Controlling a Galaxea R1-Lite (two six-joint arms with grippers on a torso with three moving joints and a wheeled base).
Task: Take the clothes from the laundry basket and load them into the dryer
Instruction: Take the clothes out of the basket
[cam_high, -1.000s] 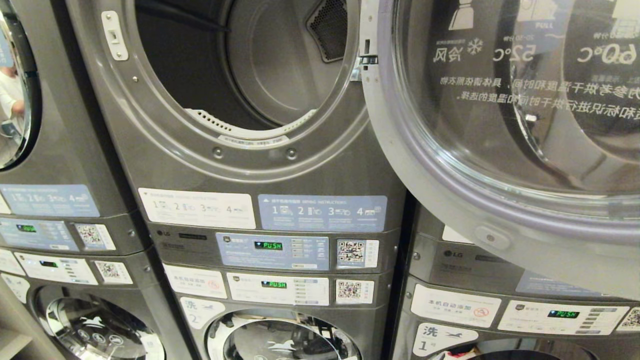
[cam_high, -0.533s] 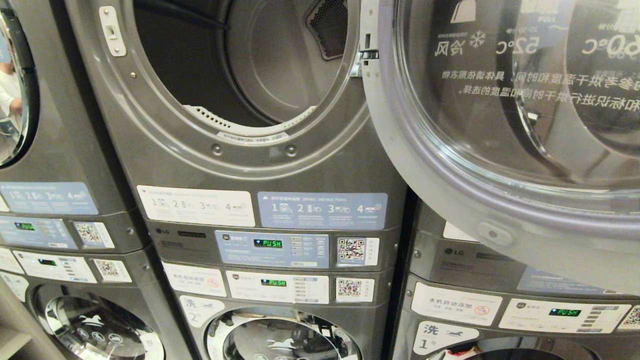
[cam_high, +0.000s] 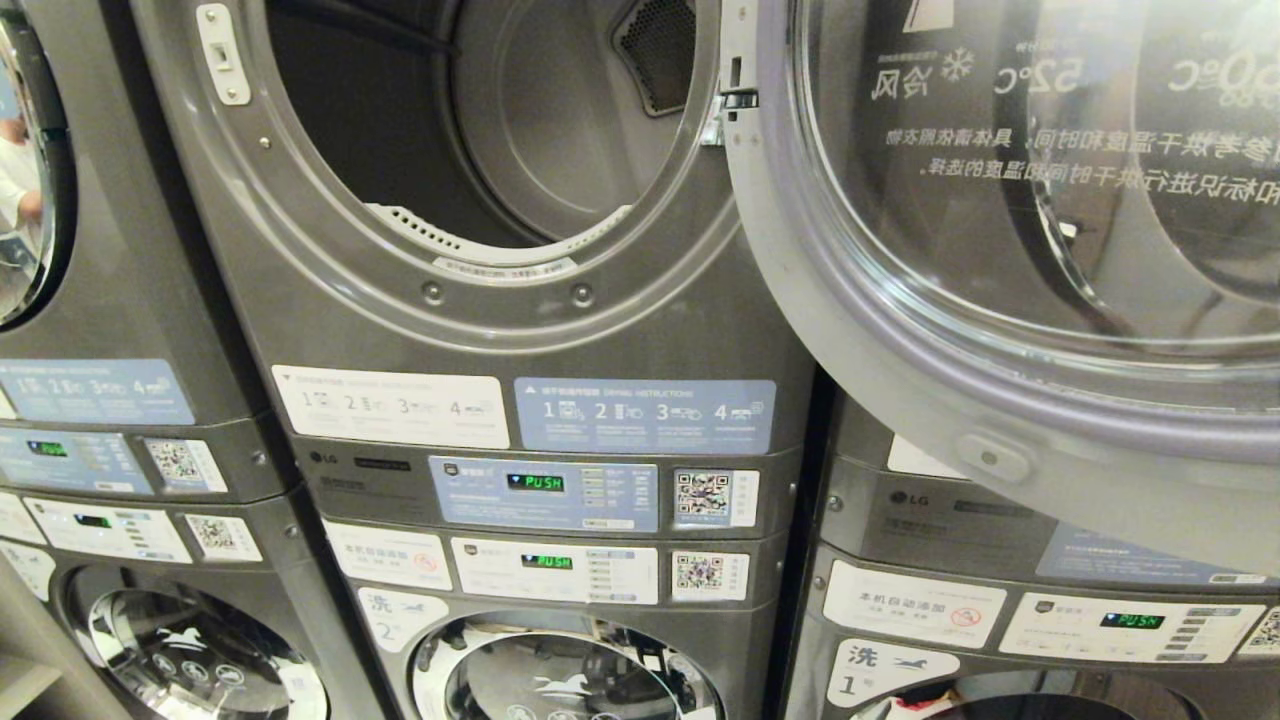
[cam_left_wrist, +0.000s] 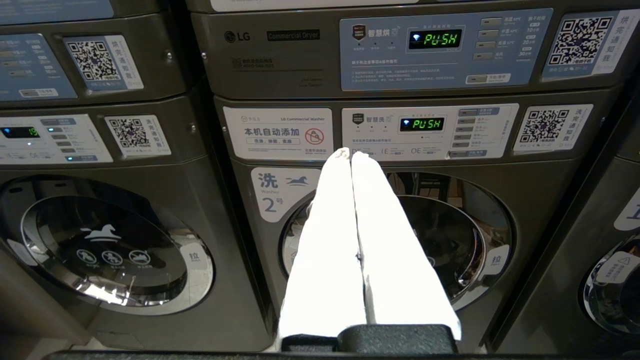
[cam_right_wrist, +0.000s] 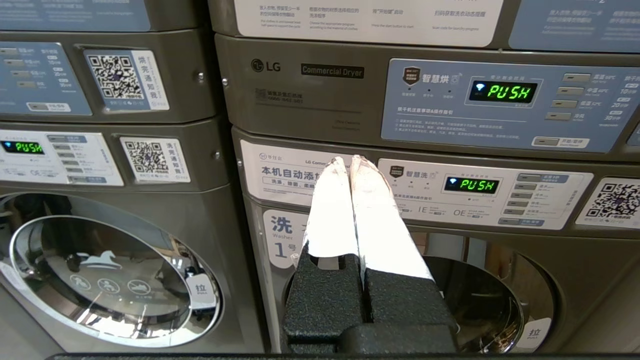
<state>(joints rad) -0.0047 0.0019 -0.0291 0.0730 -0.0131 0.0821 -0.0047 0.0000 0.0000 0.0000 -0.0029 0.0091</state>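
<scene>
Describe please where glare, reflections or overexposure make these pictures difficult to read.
Head view: the open dryer's round clear glass door carries reflections, and its printed text reads mirrored. Left wrist view: the closed white fingers of the left gripper are blown out to plain white; the shiny chrome-rimmed washer door mirrors the room. Right wrist view: the right gripper glares similarly.

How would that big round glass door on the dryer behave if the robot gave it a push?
The dryer door would probably swing rather than slide, since it hangs from a hinge beside the drum opening. With its thick rim and large glass pane, it likely feels heavy. The smooth glass may be slippery for closed fingers.
</scene>
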